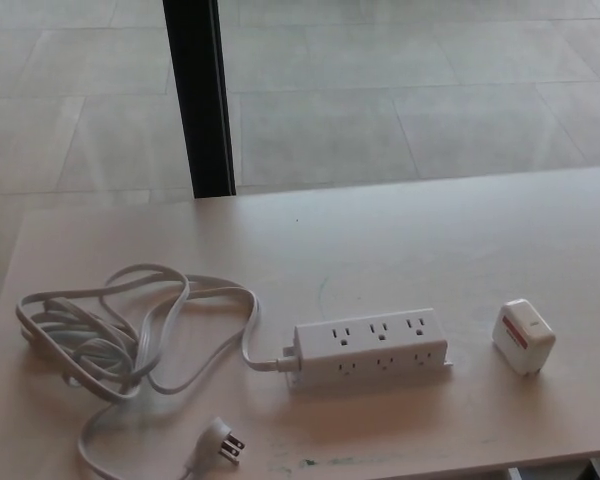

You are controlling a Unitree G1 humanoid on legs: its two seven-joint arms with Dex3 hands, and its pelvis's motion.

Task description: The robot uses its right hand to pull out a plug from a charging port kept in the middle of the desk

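A pale desk (pixel 400 240) fills the lower part of the head view, with tiled floor beyond its far edge and a black post (pixel 200 95) standing behind it at upper left. Neither robot hand shows, so whether either one is spread or pressed together cannot be told. The white strip (pixel 370 347) — six outlets in two rows — lies near the middle of the desk, long side running left to right, and every outlet that shows is empty. Its cord (pixel 130 330) leaves the strip's left end, loops up and over, and bunches in a loose tangle on the desk's left side; the cord ends in a three-pronged plug (pixel 223 441) lying flat near the front edge, prongs pointing right. The charger (pixel 523 337) — a small white cube with a red label on its face — sits on the desk to the right of the strip, apart from it and not plugged in.
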